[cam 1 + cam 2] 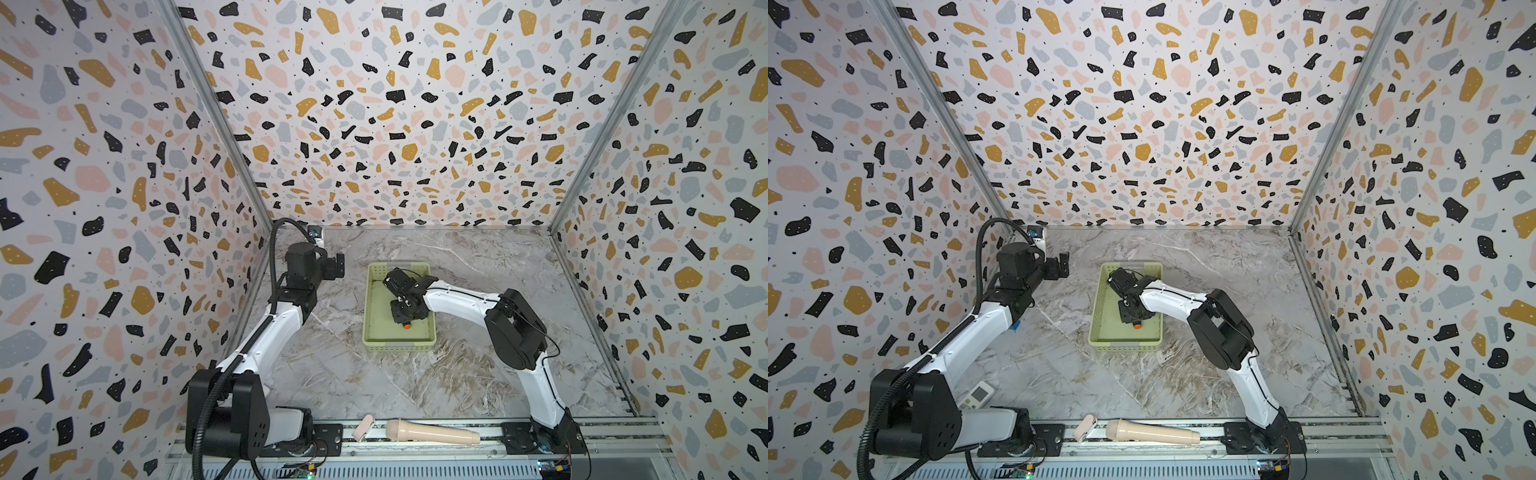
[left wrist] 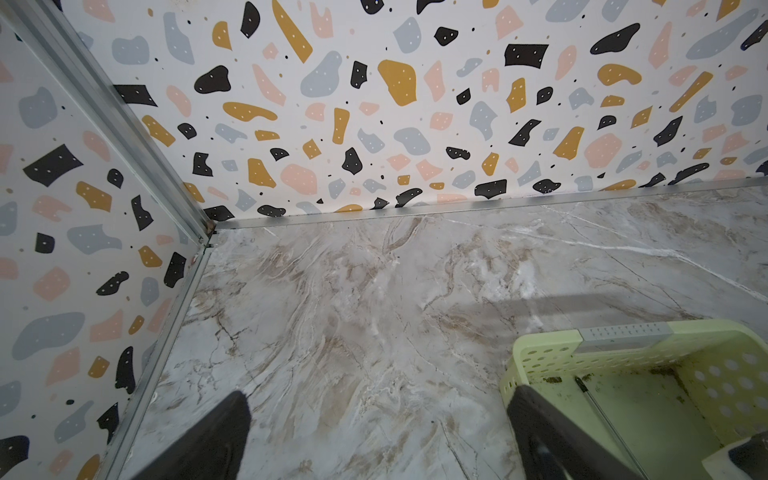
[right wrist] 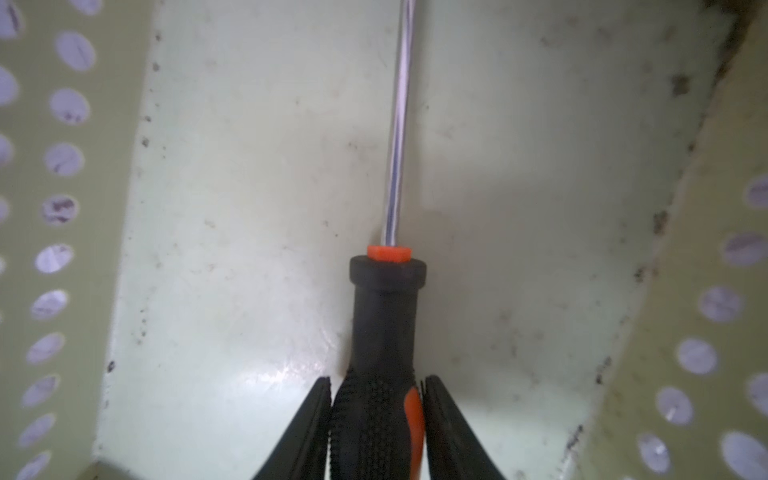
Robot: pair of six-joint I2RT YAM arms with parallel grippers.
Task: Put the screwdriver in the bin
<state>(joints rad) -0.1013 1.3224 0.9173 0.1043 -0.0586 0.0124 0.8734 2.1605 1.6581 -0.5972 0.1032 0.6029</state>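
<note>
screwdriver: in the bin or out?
In. The right wrist view shows the screwdriver over the bin floor, perforated walls on either side. Its orange end sits inside the rim in both top views.

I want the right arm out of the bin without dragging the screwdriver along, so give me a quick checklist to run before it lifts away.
1. Screwdriver inside the bin: ok. Its handle and shaft look to lie along the floor.
2. Right fingers off the handle: cannot tell. They flank it very closely.
3. Left fingers out of the way: ok. They are open, beside the bin and not touching it.
4. Bin flat on the table: ok.
5. Tip of the shaft free of the bin wall: cannot tell.
</note>
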